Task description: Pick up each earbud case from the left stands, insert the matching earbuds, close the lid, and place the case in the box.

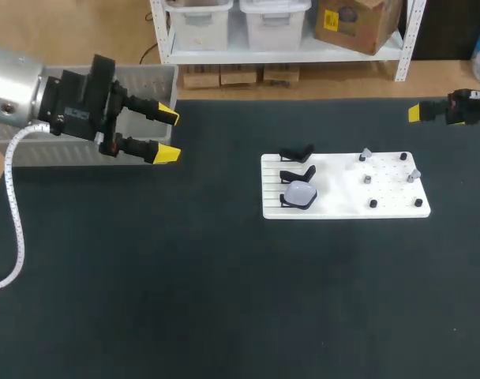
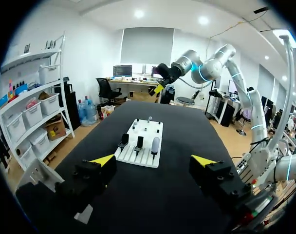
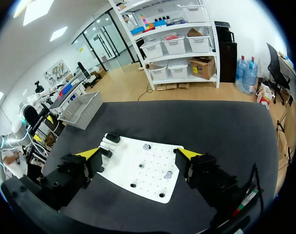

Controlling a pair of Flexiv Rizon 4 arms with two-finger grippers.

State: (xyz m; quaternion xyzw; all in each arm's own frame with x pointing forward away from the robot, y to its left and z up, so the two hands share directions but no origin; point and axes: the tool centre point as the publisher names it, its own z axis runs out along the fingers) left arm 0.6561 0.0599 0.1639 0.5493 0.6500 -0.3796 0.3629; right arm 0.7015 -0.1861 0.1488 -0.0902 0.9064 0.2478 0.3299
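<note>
- Black desk (image 1: 185, 276) fills the scene, and a white board (image 1: 343, 196) lies flat on it, right of the middle.
- The earbud case (image 1: 300, 194) sits on the board's slotted left end, in the stand of the row nearest the robot.
- It is a pale, rounded, glossy white-grey shell. From above it looks like a broad oval.
- In the left wrist view the case (image 2: 155, 145) is propped on edge, its long axis roughly upright. Its lid seam is too small to make out.
- Two bare black stands (image 1: 297, 151) stand behind it in the same row, close together and none touching the case.
- On the pegged right half of the board, small pieces (image 1: 366, 179), grey and black, stand scattered and well apart from the case.
- Nothing lies between the case and the left arm but bare desk; the board's pegged half lies toward the right arm.
- The box (image 1: 149, 83), a pale slotted crate, sits at the desk's far left corner, well apart from the board.
- The left claw (image 1: 166, 136) hangs just beside the box's right end, pointing toward the board. Its fingers are spread wide with nothing between them.
- The right claw (image 3: 139, 154) is at the desk's far right edge, above and beyond the board. Its fingers are spread wide and it holds nothing.
</note>
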